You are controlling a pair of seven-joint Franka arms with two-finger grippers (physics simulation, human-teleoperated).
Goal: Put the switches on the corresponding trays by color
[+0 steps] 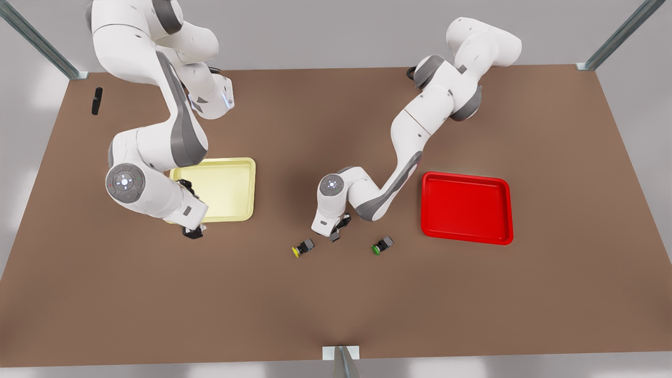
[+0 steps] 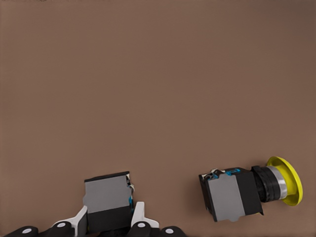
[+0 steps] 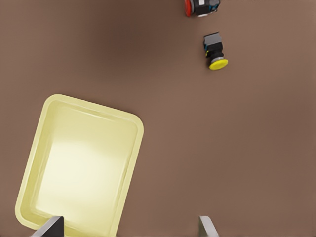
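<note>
Brown tabletop [image 1: 336, 304], pale grey walls, metal corner posts [image 1: 37, 39], soft even light.

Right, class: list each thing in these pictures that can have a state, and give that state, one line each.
left hand: closed on the red switch's body
red switch: gripped, not on a tray
yellow switch: on its side on the table, free
green switch: on its side on the table, free
right hand: open, empty, waiting by the yellow tray
yellow tray: empty
red tray: empty
</note>
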